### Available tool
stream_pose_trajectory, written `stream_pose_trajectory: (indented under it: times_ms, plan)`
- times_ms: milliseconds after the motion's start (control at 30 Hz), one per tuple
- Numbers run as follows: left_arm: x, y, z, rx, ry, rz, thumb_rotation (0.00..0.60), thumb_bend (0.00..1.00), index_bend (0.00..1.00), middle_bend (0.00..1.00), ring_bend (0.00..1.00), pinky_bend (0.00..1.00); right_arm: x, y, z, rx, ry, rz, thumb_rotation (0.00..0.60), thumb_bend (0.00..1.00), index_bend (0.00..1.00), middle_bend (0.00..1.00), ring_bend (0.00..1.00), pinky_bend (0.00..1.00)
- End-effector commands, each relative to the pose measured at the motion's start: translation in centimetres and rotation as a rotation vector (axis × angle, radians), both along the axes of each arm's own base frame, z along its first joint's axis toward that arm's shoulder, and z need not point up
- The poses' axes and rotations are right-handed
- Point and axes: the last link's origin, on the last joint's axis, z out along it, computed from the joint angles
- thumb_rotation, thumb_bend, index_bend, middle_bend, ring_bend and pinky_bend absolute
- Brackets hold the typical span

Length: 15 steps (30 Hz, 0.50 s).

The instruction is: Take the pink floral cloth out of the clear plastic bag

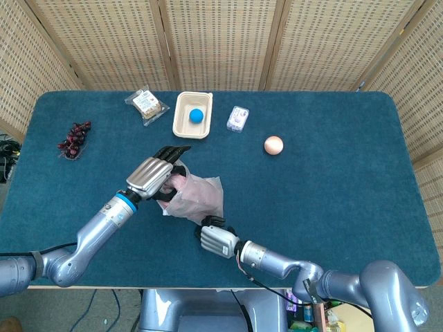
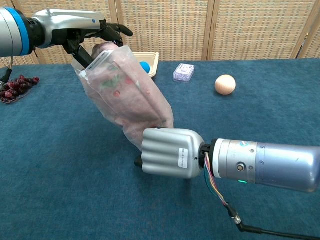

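i see the bag (image 2: pixel 131 102), thin crinkly clear plastic, standing tilted on the blue felt table (image 1: pixel 332 180), the pink cloth (image 2: pixel 125 90) (red and green flecks) bunched inside. my left hand (image 2: pixel 82 31) pinches its open mouth; my right hand (image 2: pixel 167 152) is at its bottom corner.

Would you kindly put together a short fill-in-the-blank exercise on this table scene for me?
1. The left robot hand holds the top of the plastic bag, which has a pink floral ____ inside.
2. The blue ball lies in a cream ____.
3. At the table's left edge lies a bunch of dark ____.
4. The right robot hand is at the ____ end of the bag.

Missing words: cloth; tray; grapes; bottom
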Motion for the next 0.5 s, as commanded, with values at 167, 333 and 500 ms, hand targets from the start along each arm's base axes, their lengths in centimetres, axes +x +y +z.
stream_pose_trajectory:
  times_ms: [167, 333, 500]
  plan:
    - [-0.1, -0.06, -0.05, -0.006, -0.002, 0.0, 0.6, 0.51, 0.67, 0.0, 0.0, 0.0, 0.1, -0.26, -0.31, -0.007, 0.002, -0.016, 0.6, 0.12, 0.39, 0.75, 0.61, 0.77]
    - [-0.05, -0.14, 0.07, -0.006, -0.007, -0.004, 0.6, 0.5, 0.67, 0.0, 0.0, 0.0, 0.34, -0.38, -0.57, -0.008, 0.0, -0.02, 0.6, 0.34, 0.4, 0.75, 0.61, 0.77]
    - [-0.06, -0.18, 0.15, -0.008, -0.01, -0.002, 0.6, 0.51, 0.67, 0.0, 0.0, 0.0, 0.46, -0.48, -0.6, -0.013, -0.002, -0.016, 0.6, 0.44, 0.48, 0.76, 0.62, 0.77]
